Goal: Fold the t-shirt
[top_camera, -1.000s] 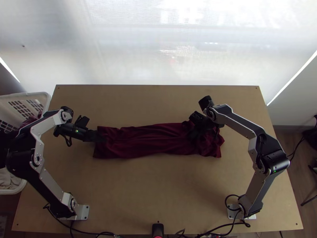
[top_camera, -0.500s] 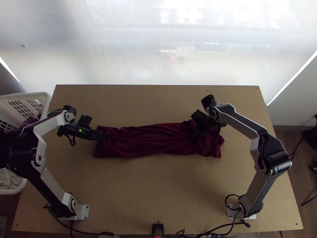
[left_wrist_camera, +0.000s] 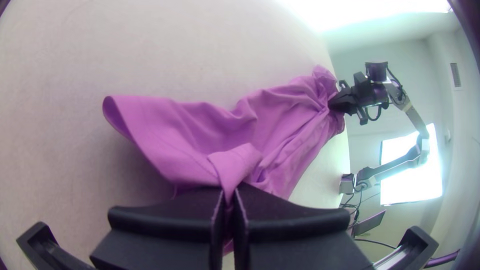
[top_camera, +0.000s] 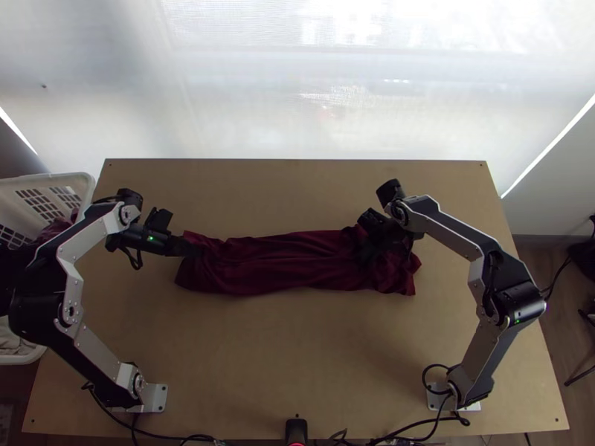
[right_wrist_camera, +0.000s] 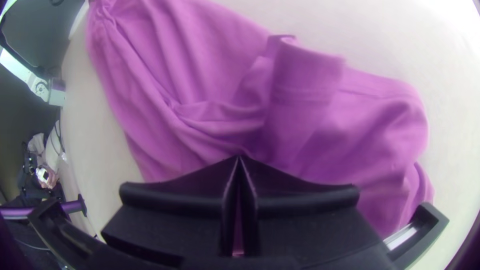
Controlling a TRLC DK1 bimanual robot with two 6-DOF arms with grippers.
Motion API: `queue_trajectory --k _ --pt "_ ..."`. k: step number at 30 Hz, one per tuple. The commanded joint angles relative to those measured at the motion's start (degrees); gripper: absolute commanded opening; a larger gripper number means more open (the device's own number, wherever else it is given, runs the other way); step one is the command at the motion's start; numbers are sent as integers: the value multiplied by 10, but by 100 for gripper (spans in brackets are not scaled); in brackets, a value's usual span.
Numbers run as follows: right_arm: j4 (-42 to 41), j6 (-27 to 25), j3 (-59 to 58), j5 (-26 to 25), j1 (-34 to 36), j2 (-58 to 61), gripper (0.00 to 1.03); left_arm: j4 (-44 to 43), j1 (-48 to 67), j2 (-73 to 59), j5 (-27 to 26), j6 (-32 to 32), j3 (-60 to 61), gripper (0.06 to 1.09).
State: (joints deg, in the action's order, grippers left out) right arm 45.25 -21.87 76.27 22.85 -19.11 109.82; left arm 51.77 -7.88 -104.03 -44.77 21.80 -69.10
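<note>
So I've got one t-shirt (top_camera: 282, 260) on my one counter (top_camera: 297, 357), laid crosswise around the middle in a long, wrinkly strip, kinda bunched at the right-hand end. Two arms, two tools, both on it. My left tool (top_camera: 195, 249) is pinched tight on a small fold at the left end, with a loose flap sticking out beside it. My right tool (top_camera: 366, 256) is nipped together on the cloth near the other end, creases all bunching up at its tips. Also one white basket (top_camera: 56, 181) by the counter's left edge.
</note>
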Motion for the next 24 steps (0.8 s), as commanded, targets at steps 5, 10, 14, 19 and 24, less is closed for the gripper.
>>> queue_trajectory --k 5,10,14,19,24 --pt "-4 3 16 0 -5 24 3 13 23 37 8 -40 -21 9" --pt "-4 3 13 0 -4 20 3 13 72 55 16 -96 -51 9" --pt "-4 2 12 0 -4 15 3 13 122 64 19 -118 -59 9" --pt "-4 2 8 2 -7 14 3 25 187 65 29 -125 -74 9" --pt "-4 2 4 2 -8 7 3 39 261 60 55 -112 -106 9"
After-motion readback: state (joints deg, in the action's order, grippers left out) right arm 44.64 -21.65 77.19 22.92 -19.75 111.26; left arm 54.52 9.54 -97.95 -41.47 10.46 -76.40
